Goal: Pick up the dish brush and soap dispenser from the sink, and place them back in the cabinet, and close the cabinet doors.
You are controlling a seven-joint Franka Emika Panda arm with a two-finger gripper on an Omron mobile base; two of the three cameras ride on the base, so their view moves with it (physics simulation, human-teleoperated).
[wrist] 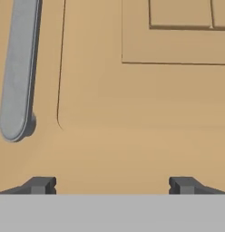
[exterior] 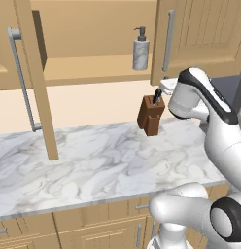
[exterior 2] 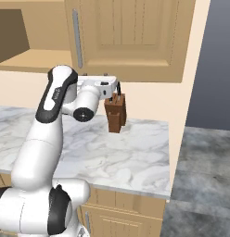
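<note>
The soap dispenser (exterior: pixel 141 49) is a small cylindrical bottle, grey-white with marbled veining, topped by a dark pump. It stands upright on the single wide shelf of the cabinet (exterior: pixel 88 68), toward the shelf's right end, just left of the right-hand door (exterior: pixel 200 39).

Two cabinet doors are in the left base view, both light tan wood, each with one long vertical silver bar handle. The left door (exterior: pixel 37 82) stands swung out edge-on over the marble counter (exterior: pixel 93 160); the right one covers its side of the cabinet, though whether it is fully flush I cannot tell.

One brown wooden knife block (exterior: pixel 151 115) with black handles sits on the counter near the back wall, below and a little to the right of the dispenser.

The gripper (wrist: pixel 112 185) is held up close to the right door's panelled face, its two dark fingertips (wrist: pixel 41 185) spread wide apart with nothing between them — the rounded lower end of that door's handle (wrist: pixel 17 72) lies to one side in the hand view.
</note>
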